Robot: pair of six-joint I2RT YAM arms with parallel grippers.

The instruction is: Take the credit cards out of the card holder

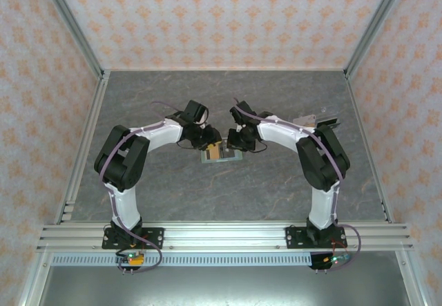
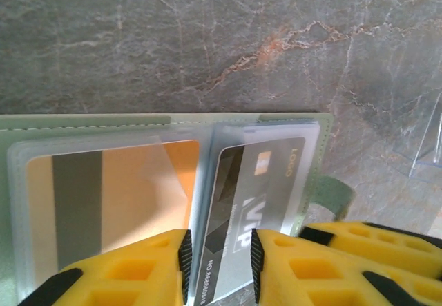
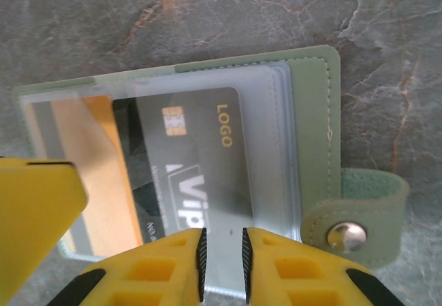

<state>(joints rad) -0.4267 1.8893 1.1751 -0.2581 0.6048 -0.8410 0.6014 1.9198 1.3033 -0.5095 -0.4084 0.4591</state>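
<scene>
1. The holder (image 1: pixel 221 153) lies open mid-worktop (image 1: pixel 207 99).
2. An orange card (image 2: pixel 138 188) and a black card (image 3: pixel 186 154) sit inside.
3. My left gripper (image 2: pixel 217 264) is slightly open over the black card.
4. My right gripper (image 3: pixel 221 257) is nearly closed; I cannot tell if it grips.

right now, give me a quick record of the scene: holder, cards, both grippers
card holder: open flat on the grey table, snap strap out to one side
black card: inside a clear sleeve, not yet out
orange card: inside the neighbouring clear sleeve
left gripper: at the holder's edge, jaws slightly apart astride the black card's sleeve; grip unclear
right gripper: at the holder's edge by the black card, jaws narrowly apart; grip unclear
</scene>
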